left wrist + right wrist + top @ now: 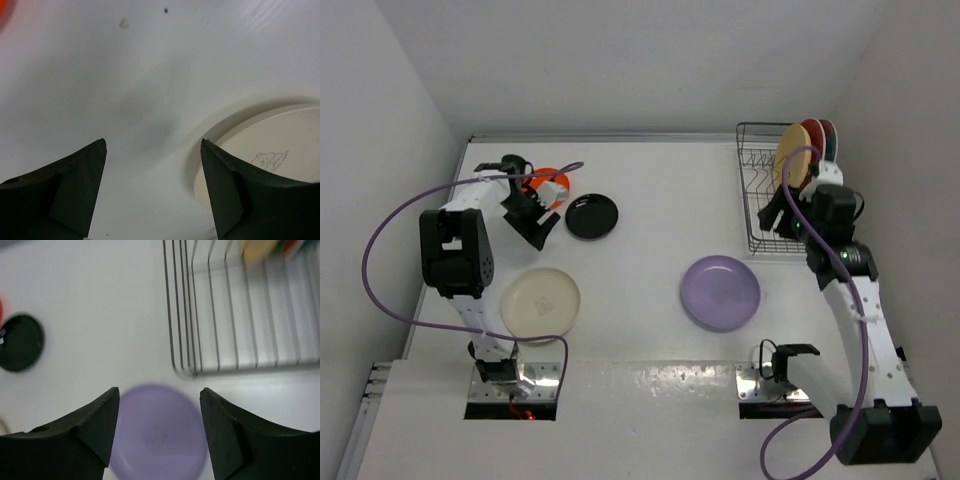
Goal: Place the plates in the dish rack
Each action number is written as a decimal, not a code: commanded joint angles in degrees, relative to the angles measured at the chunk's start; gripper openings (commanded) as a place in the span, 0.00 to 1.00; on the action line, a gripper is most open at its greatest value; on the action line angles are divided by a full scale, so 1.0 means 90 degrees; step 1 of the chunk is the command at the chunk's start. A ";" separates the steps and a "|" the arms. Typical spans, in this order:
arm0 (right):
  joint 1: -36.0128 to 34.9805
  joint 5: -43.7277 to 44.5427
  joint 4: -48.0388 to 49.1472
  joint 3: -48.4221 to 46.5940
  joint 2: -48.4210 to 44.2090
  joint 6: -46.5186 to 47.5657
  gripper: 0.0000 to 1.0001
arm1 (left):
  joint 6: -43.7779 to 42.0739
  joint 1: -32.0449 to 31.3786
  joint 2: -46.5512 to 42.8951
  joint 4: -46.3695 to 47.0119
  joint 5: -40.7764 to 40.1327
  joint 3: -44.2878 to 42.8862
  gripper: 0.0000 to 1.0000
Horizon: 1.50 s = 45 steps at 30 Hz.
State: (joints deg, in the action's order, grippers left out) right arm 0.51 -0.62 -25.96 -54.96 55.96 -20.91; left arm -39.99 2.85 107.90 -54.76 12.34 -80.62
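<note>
Table: white; the dish rack sits at its far right corner.
Dish rack: dark wire, long side running near to far; its near half holds no plates, as the right wrist view shows.
Right gripper: over the rack's near left corner, jaws spread wide and holding nothing.
Left gripper: well to the left of the rack, across the table, jaws parted with only bare table between them.
Lavender plate: flat on the table just near of the rack, slightly left of it, not touching.
Cream plate: flat, far left of the rack and nearer the arm bases.
Tan-yellow plate: upright in the rack's far half.
Two red plates: upright in the rack right behind the tan-yellow one.
Black plate: flat, left of the rack.
Orange plate: flat, farthest left of the rack, partly hidden by the left arm.
</note>
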 commanded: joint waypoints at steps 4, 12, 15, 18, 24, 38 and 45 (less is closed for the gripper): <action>-0.0223 -0.0031 -0.1129 0.2363 -0.0993 -0.2158 0.68 | 0.0097 -0.0590 -0.0455 -0.0029 0.0124 -0.0369 0.80; -0.0223 -0.0126 -0.0184 0.3976 -0.0848 -0.2530 0.61 | 0.0156 -0.1088 -0.0884 0.0030 -0.0150 0.0149 0.80; -0.0223 0.0029 0.0119 0.4211 -0.0584 -0.2589 0.50 | 0.0156 -0.1156 -0.0944 0.0030 -0.0219 0.0286 0.80; -0.0204 0.0059 0.0821 0.4534 -0.0272 -0.2648 0.36 | 0.0215 -0.1157 -0.1012 0.0089 -0.0277 0.0344 0.80; -0.0281 -0.0096 0.1058 0.4710 0.0081 -0.2269 0.00 | 0.0273 -0.1215 -0.1071 0.0089 -0.0336 0.0344 0.80; -0.2069 0.0419 -0.0328 0.0678 0.0968 -0.0256 0.00 | 0.0273 -0.1157 -0.0953 0.0089 -0.0452 0.0286 0.80; -0.0987 0.1929 -0.1363 -0.4360 0.3506 0.1589 0.00 | 0.0273 -0.1040 -0.0953 0.0089 -0.0590 0.0363 0.80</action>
State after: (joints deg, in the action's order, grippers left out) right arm -12.25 6.81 -34.89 -79.77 82.83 -15.38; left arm -38.24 -7.31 100.82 -53.89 7.60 -77.69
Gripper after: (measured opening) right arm 0.033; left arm 0.806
